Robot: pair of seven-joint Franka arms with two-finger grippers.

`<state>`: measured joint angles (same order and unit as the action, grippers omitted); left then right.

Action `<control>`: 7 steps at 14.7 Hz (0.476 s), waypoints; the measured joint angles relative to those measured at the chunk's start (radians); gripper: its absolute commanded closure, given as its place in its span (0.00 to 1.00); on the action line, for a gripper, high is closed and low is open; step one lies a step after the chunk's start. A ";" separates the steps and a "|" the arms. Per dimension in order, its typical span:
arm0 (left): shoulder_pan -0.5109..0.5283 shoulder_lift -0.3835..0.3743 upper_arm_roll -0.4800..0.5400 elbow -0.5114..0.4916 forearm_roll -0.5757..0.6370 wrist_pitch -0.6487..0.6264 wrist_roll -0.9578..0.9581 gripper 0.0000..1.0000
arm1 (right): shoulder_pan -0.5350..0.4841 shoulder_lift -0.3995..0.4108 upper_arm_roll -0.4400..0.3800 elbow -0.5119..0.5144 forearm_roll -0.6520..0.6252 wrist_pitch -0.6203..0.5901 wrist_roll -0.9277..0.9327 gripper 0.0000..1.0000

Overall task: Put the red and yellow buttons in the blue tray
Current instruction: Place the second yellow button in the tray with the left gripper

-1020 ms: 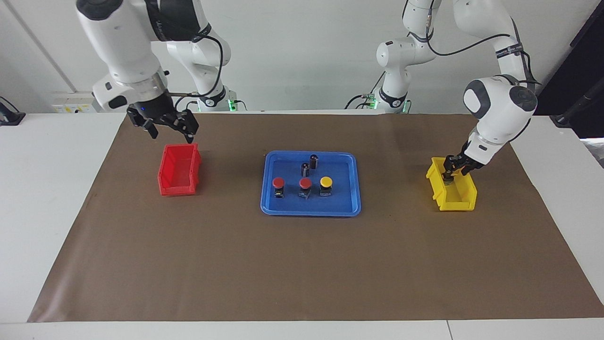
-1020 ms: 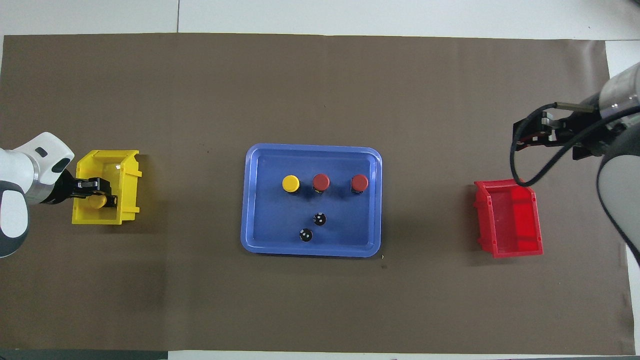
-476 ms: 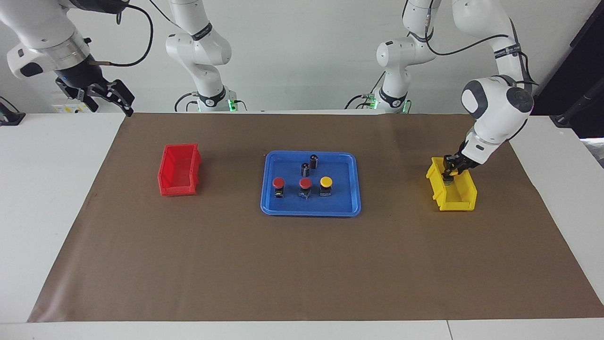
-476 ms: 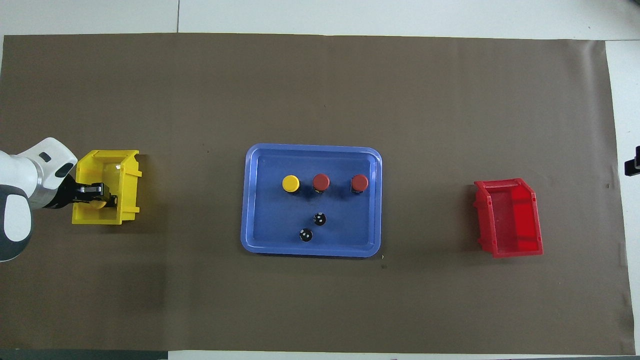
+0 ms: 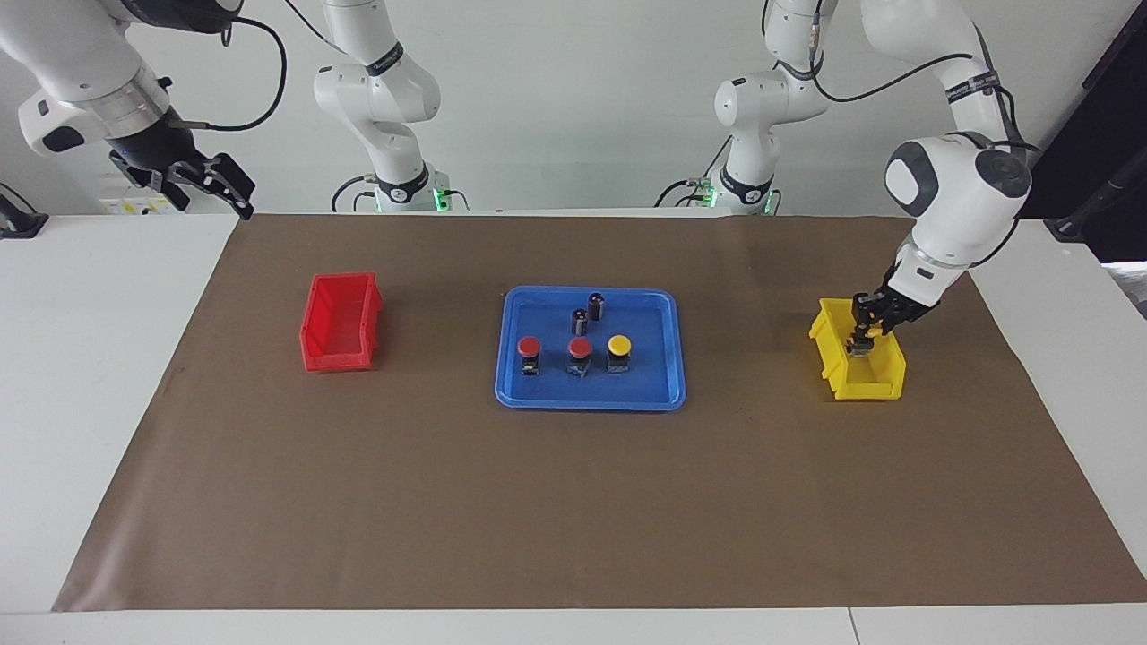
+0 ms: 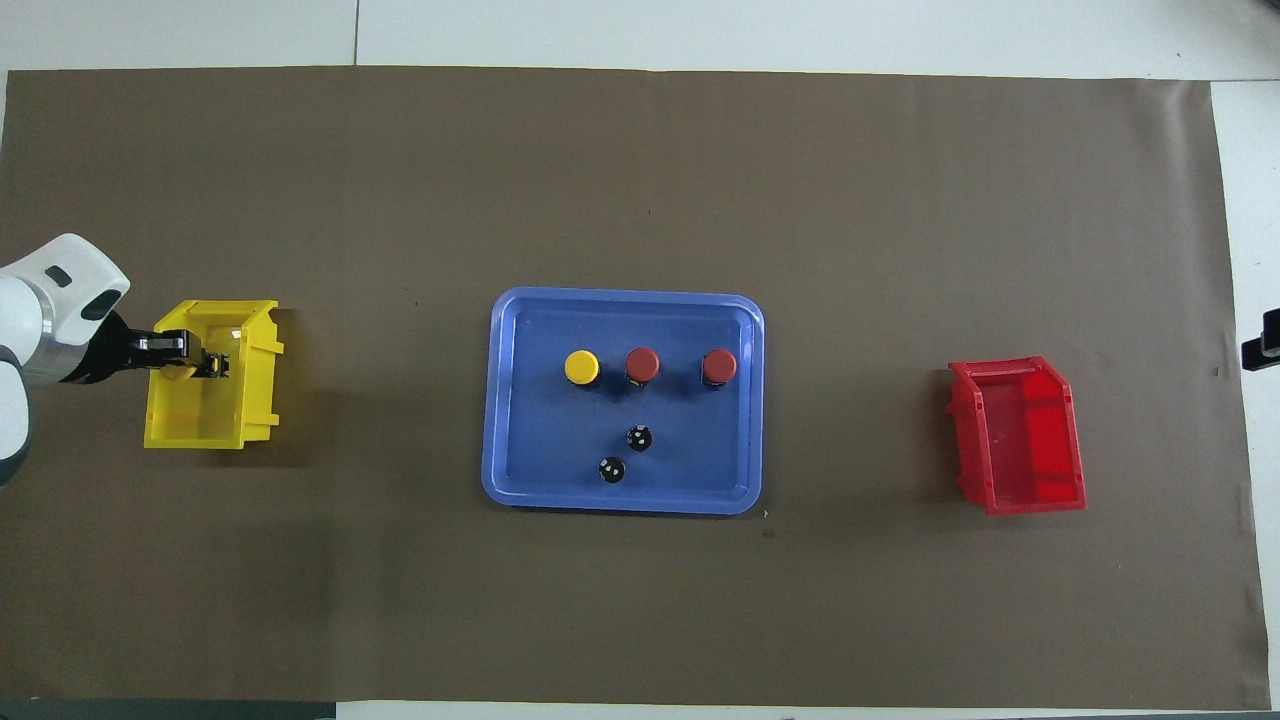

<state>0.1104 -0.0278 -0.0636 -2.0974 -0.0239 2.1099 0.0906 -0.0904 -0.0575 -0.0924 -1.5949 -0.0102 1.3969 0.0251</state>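
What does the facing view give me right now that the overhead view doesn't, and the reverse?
Facing view only: most of both arms, the right gripper raised off the right arm's end of the table, waiting, and the buttons' dark bases side-on.

Overhead view only: white dots on the two dark cylinders' tops, and the right gripper cut off at the frame edge.

Both: the left gripper down in the yellow bin, the fourth button there mostly hidden, and two red buttons plus one yellow button in the blue tray.
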 measured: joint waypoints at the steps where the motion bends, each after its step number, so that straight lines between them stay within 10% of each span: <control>1: -0.002 0.000 -0.003 0.069 0.000 -0.064 0.001 0.99 | 0.001 0.000 0.000 -0.005 0.000 0.001 0.000 0.00; 7: -0.283 0.034 -0.021 0.311 0.000 -0.282 -0.252 0.99 | 0.001 0.000 -0.003 -0.010 0.000 0.013 0.000 0.00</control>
<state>-0.1729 0.0061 -0.0844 -1.7867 -0.0244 1.8277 -0.1616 -0.0898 -0.0576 -0.0951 -1.6045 -0.0102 1.4099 0.0251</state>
